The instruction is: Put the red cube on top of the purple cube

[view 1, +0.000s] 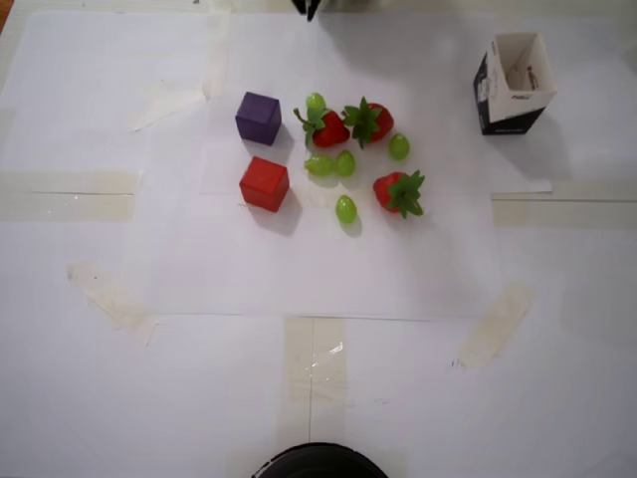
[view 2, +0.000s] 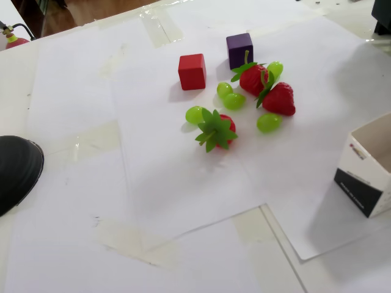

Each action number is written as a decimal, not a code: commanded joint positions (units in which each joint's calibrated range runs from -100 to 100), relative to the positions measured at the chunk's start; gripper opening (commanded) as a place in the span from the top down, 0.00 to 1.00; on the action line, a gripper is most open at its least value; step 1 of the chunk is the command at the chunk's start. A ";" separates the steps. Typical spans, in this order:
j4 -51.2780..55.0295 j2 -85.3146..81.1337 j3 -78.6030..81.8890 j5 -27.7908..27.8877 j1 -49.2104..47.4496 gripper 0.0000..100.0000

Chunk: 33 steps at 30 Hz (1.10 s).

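The bench [view 1: 318, 378] is covered with taped white paper. The open carton [view 1: 511, 82] at 2 o'clock shows no visible contents. The red cube [view 1: 264, 183] sits at 6 o'clock just beside the purple cube [view 1: 259, 118]; jaws state cannot be determined.

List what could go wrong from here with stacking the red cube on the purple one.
1. The red cube lies close to the purple cube, so an open finger coming down between them could knock the purple one askew.
2. Grapes and strawberries crowd the cubes' right side in the overhead view and may get swept.
3. The gripper is barely in view at the top edge, so its approach is hard to check.
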 commanded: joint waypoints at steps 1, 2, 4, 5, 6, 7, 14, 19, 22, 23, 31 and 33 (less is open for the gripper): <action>3.93 20.18 -25.03 0.88 0.38 1.00; 4.59 23.19 -28.49 0.98 0.38 1.00; 6.14 30.33 -37.21 1.22 0.31 1.00; 6.87 34.11 -41.76 1.42 0.31 1.00; 7.61 37.38 -45.67 1.42 0.24 1.00; 7.85 39.70 -48.30 1.51 0.24 1.00; 9.82 55.09 -65.58 1.81 0.60 1.00; 11.37 63.61 -73.03 0.83 0.60 1.00; 12.43 67.47 -76.49 -1.51 0.01 1.00; 12.51 69.11 -77.76 -1.51 0.01 1.00; 13.57 80.29 -86.39 -1.47 -0.79 1.00; 13.74 82.61 -87.94 -1.86 -1.16 1.00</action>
